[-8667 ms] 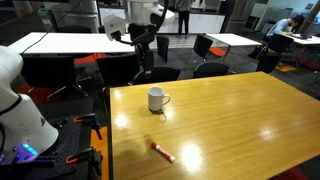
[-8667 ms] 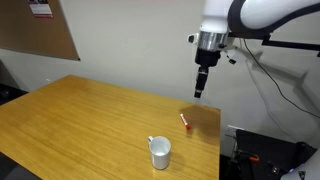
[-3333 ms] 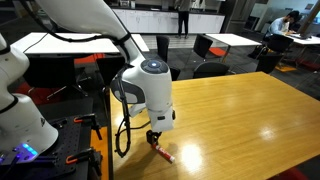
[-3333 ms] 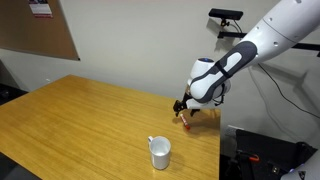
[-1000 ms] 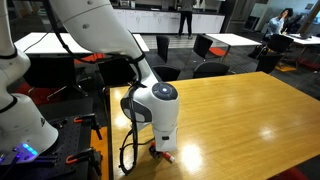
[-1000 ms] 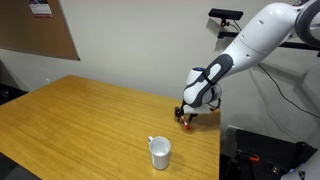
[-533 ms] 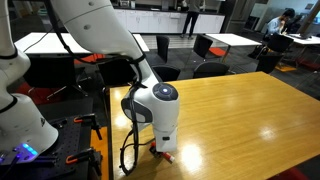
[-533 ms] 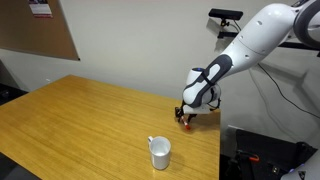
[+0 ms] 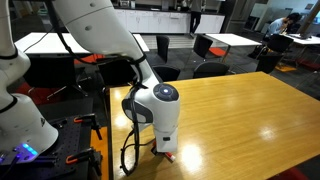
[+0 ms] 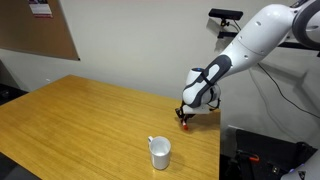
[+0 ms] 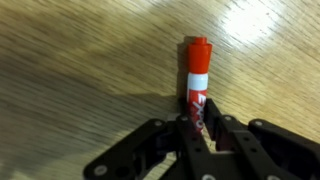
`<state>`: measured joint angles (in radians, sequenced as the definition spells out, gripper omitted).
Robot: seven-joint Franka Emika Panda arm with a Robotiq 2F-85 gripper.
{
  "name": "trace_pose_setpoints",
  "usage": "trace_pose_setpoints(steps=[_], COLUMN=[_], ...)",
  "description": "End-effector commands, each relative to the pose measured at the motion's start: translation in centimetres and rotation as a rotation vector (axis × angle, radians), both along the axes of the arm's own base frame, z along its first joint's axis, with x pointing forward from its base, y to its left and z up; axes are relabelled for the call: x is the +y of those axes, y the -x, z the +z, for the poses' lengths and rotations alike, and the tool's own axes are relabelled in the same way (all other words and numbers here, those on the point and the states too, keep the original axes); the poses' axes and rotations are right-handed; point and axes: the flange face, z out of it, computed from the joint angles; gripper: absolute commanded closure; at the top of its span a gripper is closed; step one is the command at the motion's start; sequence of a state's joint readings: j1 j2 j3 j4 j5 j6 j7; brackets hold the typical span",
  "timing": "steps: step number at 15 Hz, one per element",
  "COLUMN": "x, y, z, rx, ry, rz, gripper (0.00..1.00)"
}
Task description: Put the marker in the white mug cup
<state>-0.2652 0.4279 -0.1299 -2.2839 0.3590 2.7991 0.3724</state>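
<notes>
Marker point(image 11: 197, 75) laid flat on table point(image 11: 80, 60), long axis running straight ahead of fingers point(image 11: 216, 132), middle caught between them. Gripper point(image 11: 200, 125) set narrow, seemingly clamped on it. White mug cup point(image 10: 160, 152) stood well apart; lift judged needed first.

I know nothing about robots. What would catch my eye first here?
The big white robot arm bows down near one edge of the wooden table. In the wrist view its black gripper grips the middle of a red marker lying on the wood. A white mug stands alone, apart from it.
</notes>
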Motion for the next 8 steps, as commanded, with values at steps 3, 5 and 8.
trace_pose_setpoints(steps=[3,5,8], x=[0.3,0.8,1.8], y=[-0.3,-0.5,-0.6], z=[1.3,2.3,4.6], rx=[0.004,0.002,-0.013], ry=[0.021,0.048,0.098], rz=[0.031,0.056,0.112], gripper=[0.95,0.95,0.95])
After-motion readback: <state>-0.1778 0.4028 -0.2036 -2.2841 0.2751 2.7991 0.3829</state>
